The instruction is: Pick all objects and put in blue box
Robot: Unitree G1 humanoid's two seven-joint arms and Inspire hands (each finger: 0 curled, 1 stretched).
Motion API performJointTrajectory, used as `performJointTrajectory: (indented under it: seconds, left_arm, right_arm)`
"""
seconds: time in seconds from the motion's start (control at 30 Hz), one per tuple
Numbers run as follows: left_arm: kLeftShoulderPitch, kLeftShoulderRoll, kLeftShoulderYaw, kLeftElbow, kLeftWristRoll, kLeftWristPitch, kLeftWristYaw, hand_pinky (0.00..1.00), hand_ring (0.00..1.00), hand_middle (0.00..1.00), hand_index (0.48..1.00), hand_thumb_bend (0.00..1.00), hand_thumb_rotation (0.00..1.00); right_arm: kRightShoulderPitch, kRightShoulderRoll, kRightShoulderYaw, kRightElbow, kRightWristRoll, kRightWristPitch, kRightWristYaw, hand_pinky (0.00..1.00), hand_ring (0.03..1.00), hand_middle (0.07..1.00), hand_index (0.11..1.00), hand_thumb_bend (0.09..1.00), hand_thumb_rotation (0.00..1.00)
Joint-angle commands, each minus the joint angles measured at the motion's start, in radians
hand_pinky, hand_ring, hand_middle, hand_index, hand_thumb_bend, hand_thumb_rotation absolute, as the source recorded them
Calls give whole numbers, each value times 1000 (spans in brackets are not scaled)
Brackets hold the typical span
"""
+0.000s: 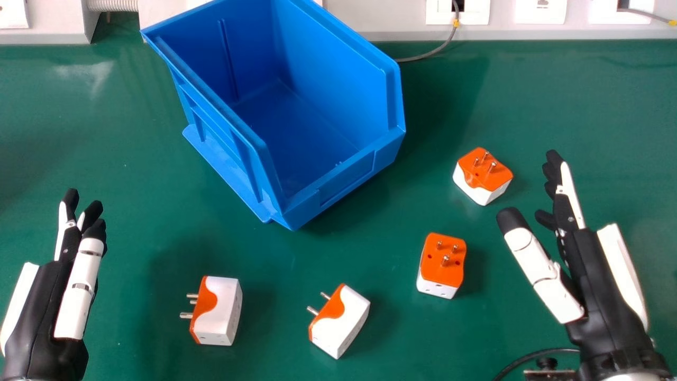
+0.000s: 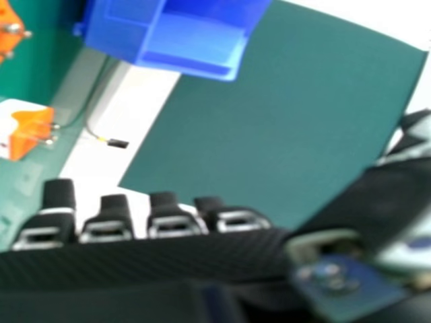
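Spread on the table point(image 1: 132, 159) near the low front of the ribbed box point(image 1: 346, 179), presumably for short transfers: from left, first plug point(image 1: 219, 312) and second plug point(image 1: 342, 321) on their sides, third plug point(image 1: 442, 264) and fourth plug point(image 1: 482, 177) pins-up. Flanked by left hand point(image 1: 79, 296) and right hand point(image 1: 587, 264), both empty, fingers straight, right thumb point(image 1: 536, 267) apart, likely leaving room to grasp. Molded in blocky orange-and-white plastic, metal-pinned.

Green work surface point(image 1: 132, 238), bordered at the far edge by a white panel point(image 1: 391, 29) fitted with wall plates point(image 1: 540, 15). Grey cable point(image 1: 441, 47) with yellow band point(image 1: 456, 23): runs from one plate onto the surface. Corrugated hose point(image 1: 112, 5): far edge, left. Black cable point(image 1: 534, 355): near edge, right.
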Motion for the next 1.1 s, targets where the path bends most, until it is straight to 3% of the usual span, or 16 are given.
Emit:
performJointTrajectory:
  seconds: [0.0,0.13,0.43,0.53,0.63,0.77,0.97,1.07]
  left_arm:
    - [3,-5,1,-26,3,-15,2,1000,1000,1000,1000,115,1000]
    - [11,-4,0,-36,3,-11,2,1000,1000,1000,1000,115,1000]
    - [18,-7,-7,-47,24,-12,8,1000,1000,1000,1000,115,1000]
    - [18,-17,-17,-55,33,-11,15,1000,1000,1000,1000,118,1000]
    - [22,-25,-26,-70,34,-9,19,1000,1000,1000,1000,124,1000]
    - [13,-35,-38,-65,40,-12,24,1000,1000,1000,1000,129,1000]
    - [0,-44,-50,-51,38,-14,29,1000,1000,1000,1000,130,1000]
    - [-4,-47,-54,-55,30,-8,27,1000,1000,1000,1000,130,1000]
  right_arm:
    - [-1,-8,-6,-32,3,-13,1,893,1000,1000,1000,366,920]
    - [4,-9,-9,-34,7,-8,6,892,1000,1000,1000,366,919]
    - [5,-16,-14,-28,17,-19,18,890,1000,1000,1000,365,919]
    - [1,-27,-14,-19,15,-24,25,892,1000,1000,1000,368,919]
    - [-5,-42,-15,0,6,-38,31,893,1000,1000,1000,380,919]
    - [-17,-64,-17,32,-2,-55,34,891,1000,1000,1000,393,911]
    - [-39,-60,8,53,-36,-49,21,886,1000,1000,998,412,888]
    - [-53,-42,26,80,-44,-58,6,887,1000,1000,996,422,880]
